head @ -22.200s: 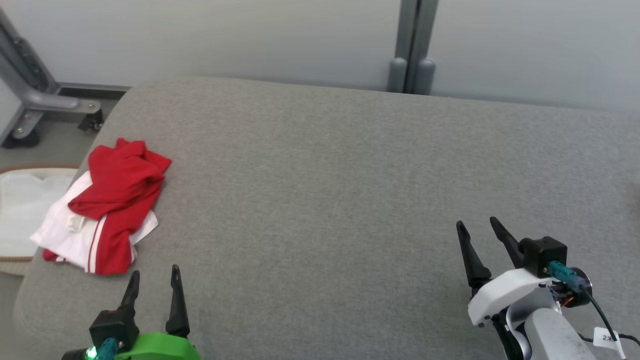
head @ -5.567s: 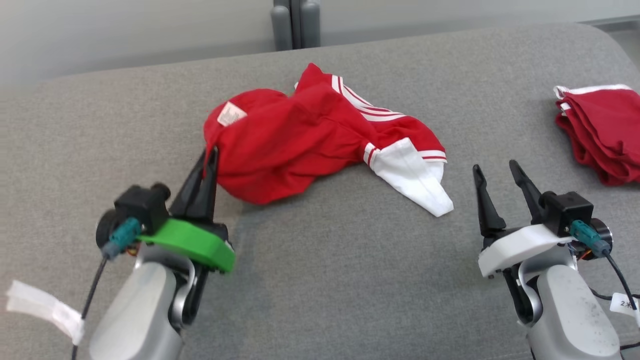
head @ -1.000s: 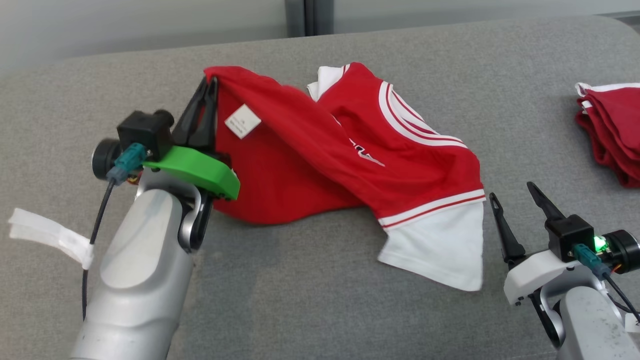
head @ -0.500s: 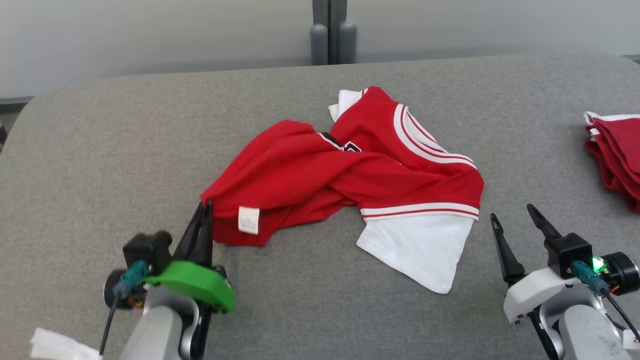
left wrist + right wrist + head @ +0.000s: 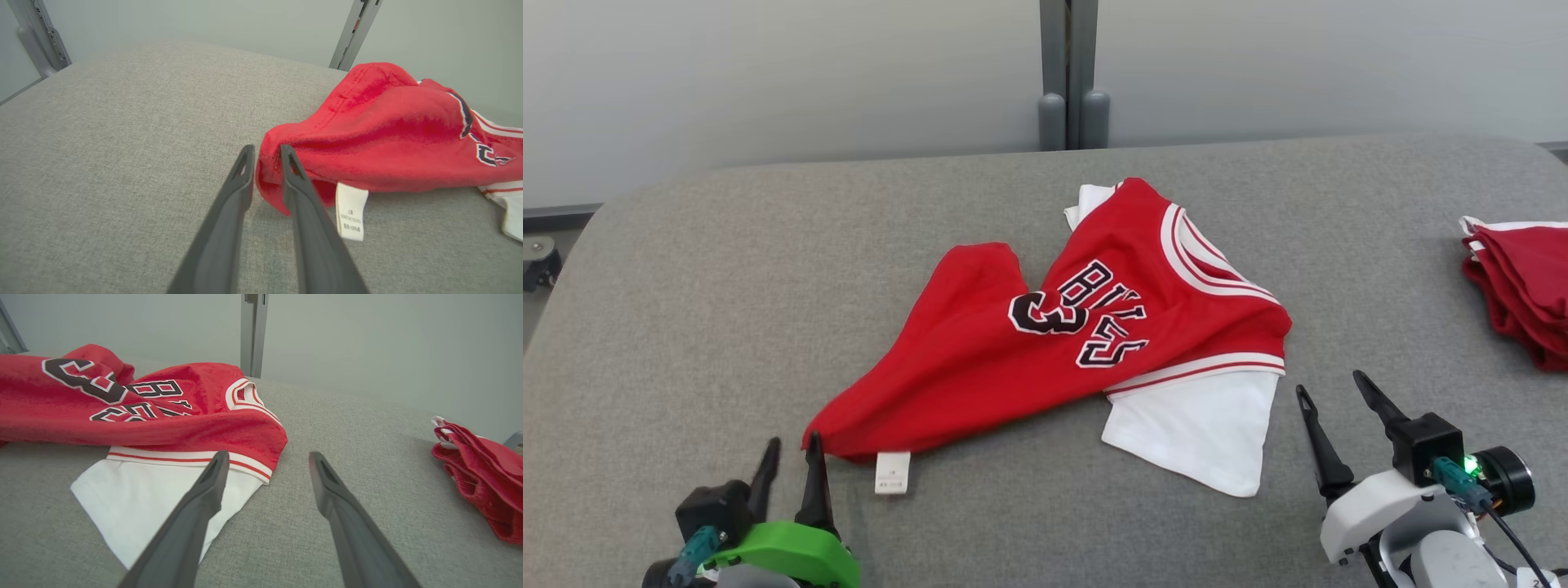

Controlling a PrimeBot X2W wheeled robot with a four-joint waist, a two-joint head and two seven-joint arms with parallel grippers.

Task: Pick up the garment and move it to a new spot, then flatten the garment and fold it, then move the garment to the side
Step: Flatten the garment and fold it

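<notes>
Closing the parted left gripper [image 5: 792,438] could snag the hem corner [image 5: 827,437] at its tips, and the wide-open right gripper [image 5: 1330,382] beside the white sleeve [image 5: 1192,433] could bunch the crumpled red basketball jersey [image 5: 980,359] lying on the grey fabric counter [image 5: 727,286].

**Grey padded table against a pale wall**

A wide table [image 5: 768,269] covered in grey woven fabric, its corners rounded, runs across the head view. Behind it stands a plain, pale grey-white wall [image 5: 768,73], evenly and softly lit. A grey upright post [image 5: 1068,49] splits the wall, ending in two rounded caps at the table's far edge. A dark caster [image 5: 541,261] sits beyond the left corner. The left wrist view shows a slanted grey metal frame [image 5: 39,38].
</notes>
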